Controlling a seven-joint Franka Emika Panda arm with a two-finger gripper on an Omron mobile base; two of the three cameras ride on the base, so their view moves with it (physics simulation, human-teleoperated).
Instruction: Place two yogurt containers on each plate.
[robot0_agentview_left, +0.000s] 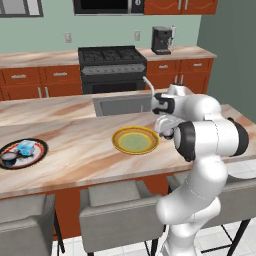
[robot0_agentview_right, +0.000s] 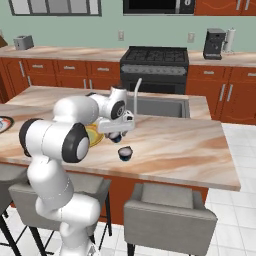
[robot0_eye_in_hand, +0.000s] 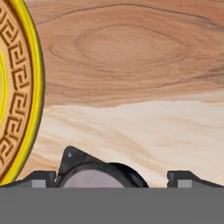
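Observation:
A dark yogurt container with a pale top (robot0_agentview_right: 125, 152) stands on the island counter, just right of the yellow plate with the greenish centre (robot0_agentview_left: 135, 140). My gripper (robot0_agentview_right: 116, 137) hovers open just above it. In the hand view the container (robot0_eye_in_hand: 97, 176) sits low between my spread fingertips (robot0_eye_in_hand: 42, 178), untouched, with the yellow plate's patterned rim (robot0_eye_in_hand: 19, 87) at the left. Far left, the black-rimmed plate with the red-orange ring (robot0_agentview_left: 40, 150) carries the light blue container (robot0_agentview_left: 26, 146) and a dark one (robot0_agentview_left: 9, 158). The third dark container is hidden.
A sink (robot0_agentview_left: 122, 105) with a faucet (robot0_agentview_right: 137, 89) is set into the counter behind the yellow plate. Grey stools (robot0_agentview_left: 117, 210) line the island's near edge. A stove (robot0_agentview_right: 155, 62) and a coffee machine (robot0_agentview_right: 214, 44) stand along the back wall.

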